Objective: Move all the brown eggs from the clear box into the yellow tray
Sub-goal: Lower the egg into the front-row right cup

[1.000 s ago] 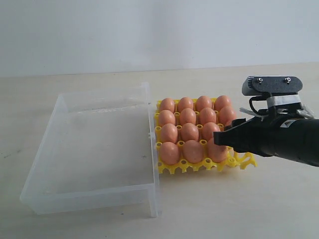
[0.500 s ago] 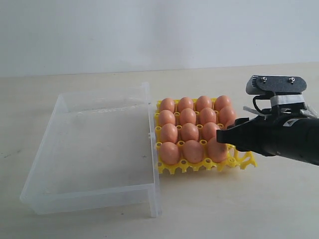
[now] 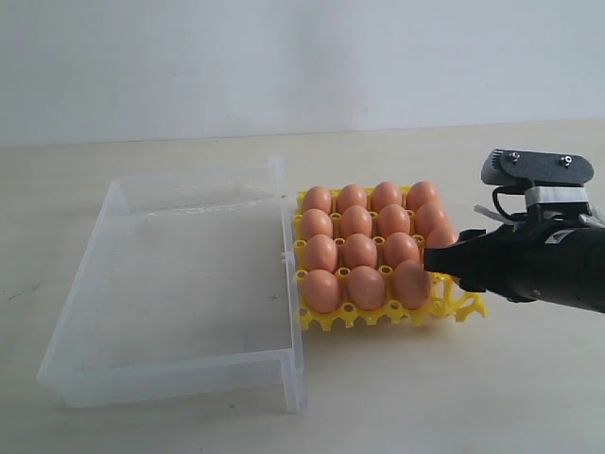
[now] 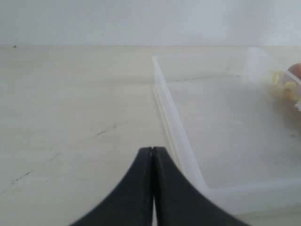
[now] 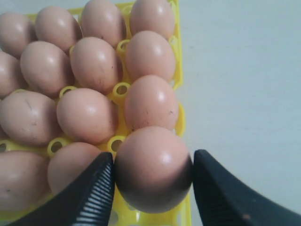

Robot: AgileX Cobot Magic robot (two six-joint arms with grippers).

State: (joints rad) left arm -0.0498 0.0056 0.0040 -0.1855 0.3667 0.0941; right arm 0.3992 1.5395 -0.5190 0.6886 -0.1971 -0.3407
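The yellow tray holds several brown eggs in its cups. My right gripper reaches in from the right over the tray's front right corner. In the right wrist view, this gripper is shut on one brown egg, held just above the corner cup of the yellow tray. The clear box lies left of the tray with no egg showing in it. My left gripper is shut and empty, over the table beside the clear box's wall.
The box and tray sit side by side on a pale tabletop, and a white wall rises behind. Bare table lies in front of the tray and to its right, under my right arm. The left arm is outside the exterior view.
My right gripper has shifted to the right along the tray's front row with the egg in it, uncovering more of the third front egg. The left gripper, box and other eggs have not moved.
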